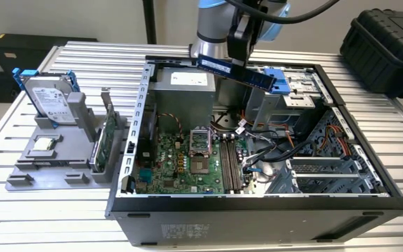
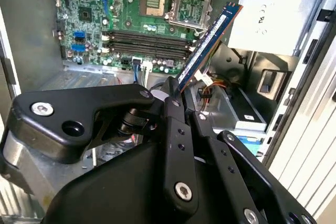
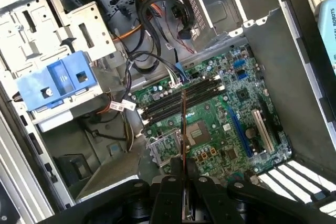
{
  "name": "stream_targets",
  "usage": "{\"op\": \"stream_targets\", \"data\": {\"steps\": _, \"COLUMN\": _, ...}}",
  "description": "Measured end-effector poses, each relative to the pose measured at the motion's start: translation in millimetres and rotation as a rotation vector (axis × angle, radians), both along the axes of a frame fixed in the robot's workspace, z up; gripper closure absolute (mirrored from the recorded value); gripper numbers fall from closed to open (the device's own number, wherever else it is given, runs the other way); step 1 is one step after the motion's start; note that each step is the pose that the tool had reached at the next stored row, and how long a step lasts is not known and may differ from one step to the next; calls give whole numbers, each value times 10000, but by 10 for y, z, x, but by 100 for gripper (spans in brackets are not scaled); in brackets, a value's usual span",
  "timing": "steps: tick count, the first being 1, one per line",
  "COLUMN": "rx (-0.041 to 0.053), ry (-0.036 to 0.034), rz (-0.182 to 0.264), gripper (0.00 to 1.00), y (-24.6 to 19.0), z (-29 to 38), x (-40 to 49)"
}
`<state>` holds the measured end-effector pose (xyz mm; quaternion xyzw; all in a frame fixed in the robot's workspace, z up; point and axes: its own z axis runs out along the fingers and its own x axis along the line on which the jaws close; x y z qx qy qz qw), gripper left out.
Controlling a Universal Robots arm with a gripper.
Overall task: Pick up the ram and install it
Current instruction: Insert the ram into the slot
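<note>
Clamped on the ram: gripper shut against the flat faces of the stick, partway along its length. Held in the air over the far part of the open computer case, well above the motherboard and touching nothing below. Tilted, with the end toward the exterior view's right lower than the other, just beside a blue drive caddy in that view. In the second wrist view, jutting up and away from the black fingers as a bluish strip with a row of dark chips. In the first wrist view, edge-on, a thin line crossing in front of the long dark memory slots and the processor socket. Down on the board, slots side by side, lying just to the exterior view's right of the socket; grey power supply at the far end. On the slatted metal table, to the exterior view's left of the case, a grey stand — hard drive upright at its far end, green expansion card on edge next to the case, small square silver chip lying flat. Far right, a black hard case.
</note>
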<state>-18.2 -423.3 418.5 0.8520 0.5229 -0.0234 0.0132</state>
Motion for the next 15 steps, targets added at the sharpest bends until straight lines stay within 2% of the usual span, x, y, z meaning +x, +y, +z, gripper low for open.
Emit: {"op": "stream_targets", "data": {"steps": 15, "rx": 0, "ry": 0, "rz": -2172, "gripper": 100, "y": 0, "z": -11, "x": 0}}
